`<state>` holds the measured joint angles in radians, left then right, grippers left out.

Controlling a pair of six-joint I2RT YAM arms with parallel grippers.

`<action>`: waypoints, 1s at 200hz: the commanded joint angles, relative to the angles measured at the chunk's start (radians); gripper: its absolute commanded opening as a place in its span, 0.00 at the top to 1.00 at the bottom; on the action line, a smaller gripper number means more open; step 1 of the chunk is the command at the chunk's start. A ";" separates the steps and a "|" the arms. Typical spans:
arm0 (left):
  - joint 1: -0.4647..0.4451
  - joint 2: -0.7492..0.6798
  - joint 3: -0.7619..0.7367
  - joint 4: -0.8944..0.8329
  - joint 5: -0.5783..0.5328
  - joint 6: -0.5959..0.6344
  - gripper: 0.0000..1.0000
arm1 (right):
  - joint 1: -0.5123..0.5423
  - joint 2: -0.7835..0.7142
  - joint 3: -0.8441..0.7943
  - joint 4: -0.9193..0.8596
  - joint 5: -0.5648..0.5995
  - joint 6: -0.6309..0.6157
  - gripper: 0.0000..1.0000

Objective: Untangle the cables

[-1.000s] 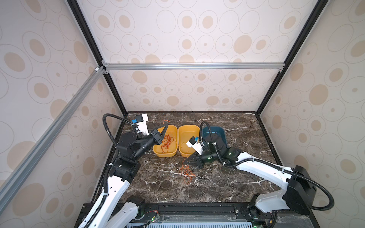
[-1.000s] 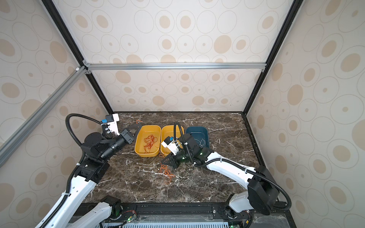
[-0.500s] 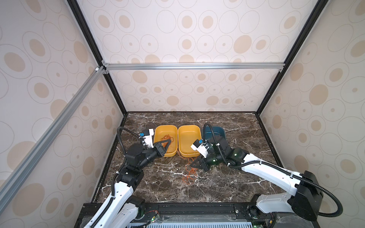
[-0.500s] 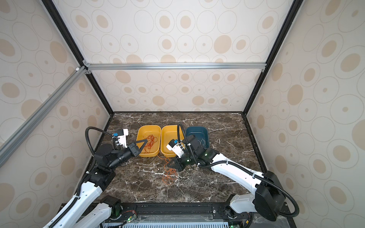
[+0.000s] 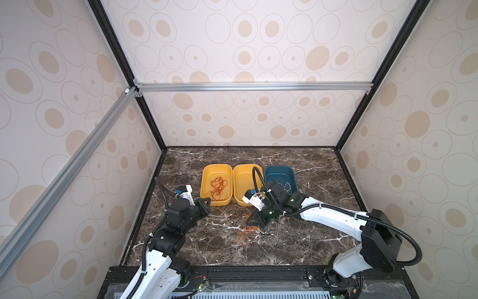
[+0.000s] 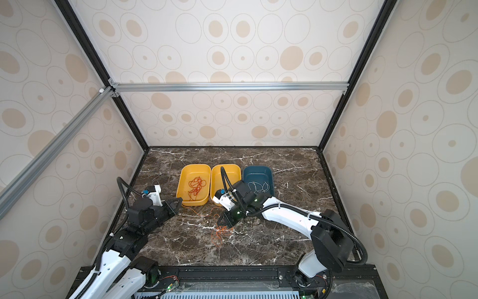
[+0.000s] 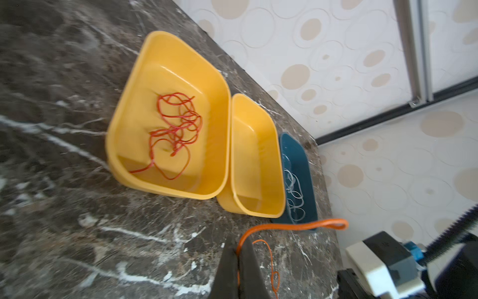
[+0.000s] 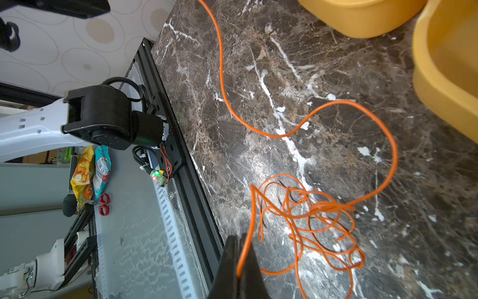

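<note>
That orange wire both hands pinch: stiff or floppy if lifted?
Probably floppy: the orange wire curls loosely between left hand and right hand. Likely very light, being so thin. Its knotted loops on the table would probably drag along together.

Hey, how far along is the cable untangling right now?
Done: the red cable lies alone in the left yellow bin, the white cable in the blue bin. In hand: the left end effector and the right end effector are each shut on a strand of the orange cable. Left: most of it lies in tangled loops on the table, and the middle yellow bin is empty.
</note>
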<state>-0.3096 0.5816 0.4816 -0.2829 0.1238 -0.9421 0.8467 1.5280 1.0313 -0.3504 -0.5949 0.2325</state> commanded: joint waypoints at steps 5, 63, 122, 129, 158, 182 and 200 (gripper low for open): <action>-0.003 -0.010 -0.015 -0.230 -0.196 -0.098 1.00 | 0.023 0.041 0.042 0.015 -0.006 0.001 1.00; -0.003 -0.038 -0.115 -0.334 -0.281 -0.246 0.80 | 0.034 0.118 0.081 0.023 -0.015 0.004 1.00; -0.003 -0.059 -0.112 -0.238 -0.191 -0.121 0.39 | 0.041 0.186 0.117 0.002 -0.026 -0.016 1.00; -0.003 -0.070 -0.116 -0.179 -0.133 -0.072 0.39 | 0.041 0.192 0.124 -0.012 -0.026 -0.026 1.00; -0.014 -0.113 -0.166 0.107 0.128 0.021 0.43 | 0.040 0.203 0.140 -0.039 -0.019 -0.058 1.00; -0.054 -0.104 -0.201 0.214 0.209 0.037 0.45 | 0.032 0.207 0.142 -0.035 -0.038 -0.057 1.00; -0.108 -0.056 -0.223 0.294 0.252 0.037 0.46 | 0.026 0.208 0.143 -0.028 -0.063 -0.051 1.00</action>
<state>-0.3626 0.4850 0.2852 -0.1577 0.2508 -0.9531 0.8803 1.7260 1.1500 -0.3637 -0.6163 0.2031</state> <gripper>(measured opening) 0.543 0.049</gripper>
